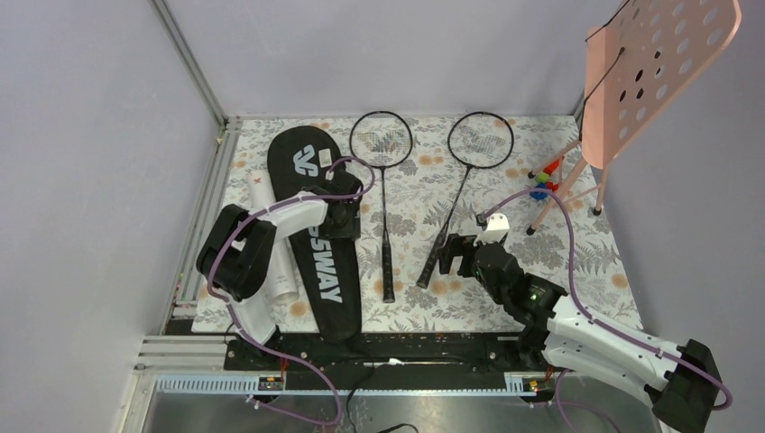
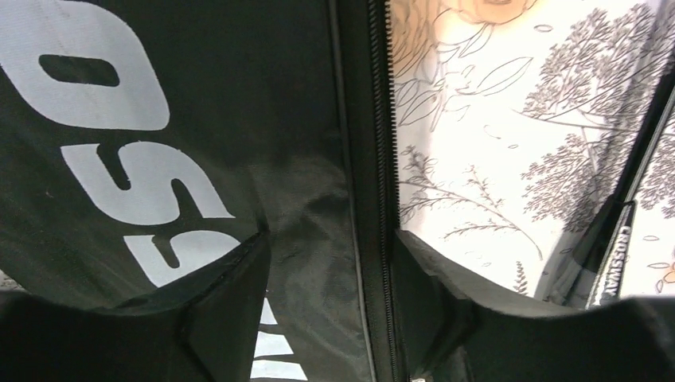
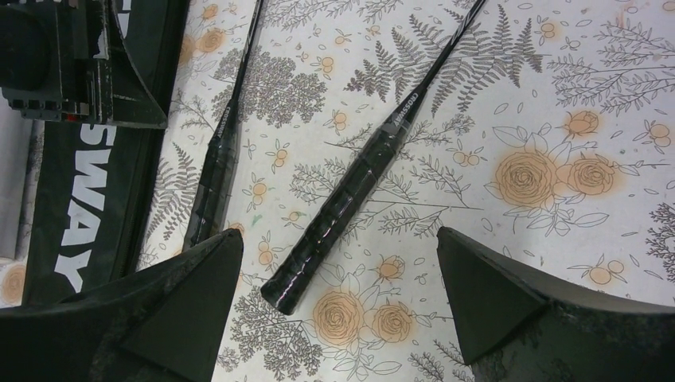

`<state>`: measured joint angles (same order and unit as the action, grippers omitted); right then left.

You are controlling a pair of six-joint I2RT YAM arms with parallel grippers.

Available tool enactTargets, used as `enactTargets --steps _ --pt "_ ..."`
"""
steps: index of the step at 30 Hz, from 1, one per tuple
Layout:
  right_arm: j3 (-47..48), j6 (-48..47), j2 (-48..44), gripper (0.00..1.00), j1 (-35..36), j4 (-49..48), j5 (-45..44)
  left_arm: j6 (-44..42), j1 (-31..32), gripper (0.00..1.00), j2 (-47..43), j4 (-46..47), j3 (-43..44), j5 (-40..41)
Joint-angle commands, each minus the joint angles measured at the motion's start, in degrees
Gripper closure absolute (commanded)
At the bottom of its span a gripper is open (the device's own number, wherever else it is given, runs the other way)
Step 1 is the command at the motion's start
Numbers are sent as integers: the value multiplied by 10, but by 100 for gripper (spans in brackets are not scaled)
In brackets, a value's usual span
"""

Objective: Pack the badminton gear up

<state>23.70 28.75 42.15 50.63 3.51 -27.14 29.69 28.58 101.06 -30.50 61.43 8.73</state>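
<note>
Left gripper (image 2: 330,301) is down on the black bag (image 1: 302,162), left of centre in the overhead view, with its fingers spread either side of the zipper and not pinching. Right gripper (image 3: 341,237) gapes wide above the right racket (image 3: 334,215), lower middle. The left racket (image 1: 386,225) lies alongside, and the white tube (image 1: 262,194) hugs the bag's left edge.

Between my left fingers (image 2: 223,318) the bag (image 2: 239,95) is black woven cloth with a soft sheen, its zip (image 2: 382,159) finely toothed. My right fingers (image 3: 493,302) look like matt, grainy plastic; ahead of them the racket grip (image 3: 334,215) is glossy wrapped tape on a smooth printed tablecloth (image 3: 557,79).
</note>
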Motion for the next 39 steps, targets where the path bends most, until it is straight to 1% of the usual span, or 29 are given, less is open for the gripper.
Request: enactTargets --steps 1,4,7,8,9,12,14,16,18,20,23,25,27,30,34,37,39 --pt "-6 -3 -11 0 3 -14 -41 7 8 47 52 -13 1 8" --pt "-8 -3 -15 0 3 -14 -43 11 11 65 59 -13 0 6" --pt "-8 -5 -13 0 3 -14 -42 13 12 88 55 -12 -1 10" --pt "-8 -4 -11 0 2 -14 -41 13 12 98 52 -11 -1 13" --pt "-7 -3 -10 0 3 -14 -40 14 12 100 48 -11 -1 15" --pt "-5 -3 -5 0 2 -14 -36 11 14 100 23 -6 -5 17" --pt "-3 -7 1 0 3 -20 -29 4 21 100 -13 10 -14 10" --pt "2 -13 11 0 3 -29 -3 1 27 100 -74 34 -30 -5" --pt "8 -18 26 0 3 -62 36 3 28 100 -133 67 -52 -25" --pt "20 -15 49 0 3 -80 74 13 28 100 -193 103 -75 -32" --pt "53 -17 92 1 3 -91 106 24 28 100 -267 150 -98 -42" --pt "84 -23 123 0 3 -86 117 29 27 100 -303 182 -103 -30" --pt "117 -23 153 0 3 -76 125 30 25 100 -326 206 -94 1" --pt "158 -29 186 0 3 -59 132 7 8 100 -331 212 -37 42" --pt "181 -39 192 0 3 -45 125 -39 -17 100 -310 194 93 110" --pt "181 -45 180 0 3 -44 109 -64 -51 100 -279 195 195 116" --pt "178 -47 170 0 3 -44 101 -72 -67 100 -249 181 281 124"
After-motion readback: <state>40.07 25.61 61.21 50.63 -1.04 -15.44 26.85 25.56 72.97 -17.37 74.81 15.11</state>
